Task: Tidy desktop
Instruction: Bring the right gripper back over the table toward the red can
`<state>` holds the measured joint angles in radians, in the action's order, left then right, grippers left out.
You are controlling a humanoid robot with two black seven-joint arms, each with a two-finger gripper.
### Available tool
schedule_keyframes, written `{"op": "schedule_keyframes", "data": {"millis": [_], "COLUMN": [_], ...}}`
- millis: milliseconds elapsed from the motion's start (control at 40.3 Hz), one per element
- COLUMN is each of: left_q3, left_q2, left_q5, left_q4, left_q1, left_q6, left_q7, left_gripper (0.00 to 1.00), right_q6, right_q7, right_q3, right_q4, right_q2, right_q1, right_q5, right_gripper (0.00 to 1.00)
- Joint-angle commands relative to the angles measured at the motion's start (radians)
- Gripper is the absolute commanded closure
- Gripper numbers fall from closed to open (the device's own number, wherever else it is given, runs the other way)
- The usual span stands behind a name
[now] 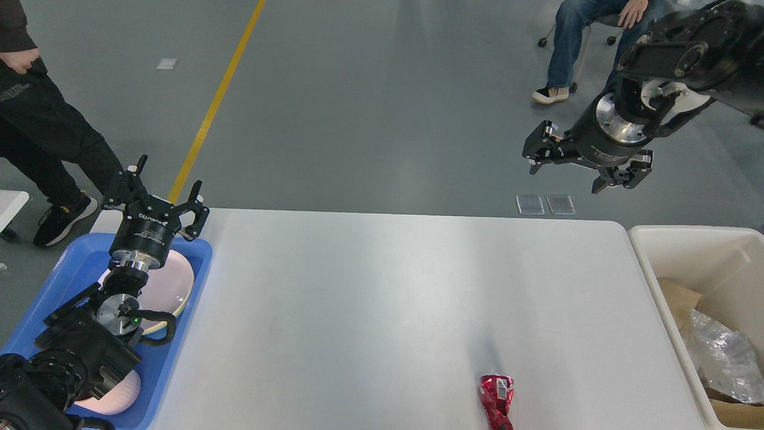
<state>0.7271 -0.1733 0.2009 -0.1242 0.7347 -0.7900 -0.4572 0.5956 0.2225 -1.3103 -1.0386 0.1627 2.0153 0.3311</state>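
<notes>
The desktop is a large white table top with rounded corners. A crumpled red wrapper lies near its front edge, right of centre. My left gripper hangs open and empty above the far end of the blue tray, fingers spread and pointing away. High beyond the far right corner of the desktop, my right gripper is held open and empty in the air, far from the wrapper.
The blue tray at the left holds a pale plate and a second dish under my left arm. A cream bin at the right holds cardboard and clear plastic. People stand at far left and sit at far right.
</notes>
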Motion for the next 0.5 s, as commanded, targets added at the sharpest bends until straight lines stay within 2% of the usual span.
{"op": "schedule_keyframes", "data": {"millis": [0,124,472], "left_q3": [0.000,0.000,0.000], "left_q2": [0.000,0.000,0.000], "left_q5": [0.000,0.000,0.000], "left_q4": [0.000,0.000,0.000], "left_q1": [0.000,0.000,0.000], "left_q6": [0.000,0.000,0.000], "left_q7": [0.000,0.000,0.000], "left_gripper": [0.04,0.04,0.04], "right_q6": [-0.144,-0.261,-0.463], "right_q7": [0.000,-0.002,0.000], "right_q3": [0.002,0.009,0.009], "right_q4": [-0.115,-0.207,-0.434], "right_q2": [0.004,0.027,0.026], "right_q1": [0.017,0.040,0.051], "right_q5": [-0.043,-0.069,-0.121], "right_gripper": [0.00,0.00,0.00]}}
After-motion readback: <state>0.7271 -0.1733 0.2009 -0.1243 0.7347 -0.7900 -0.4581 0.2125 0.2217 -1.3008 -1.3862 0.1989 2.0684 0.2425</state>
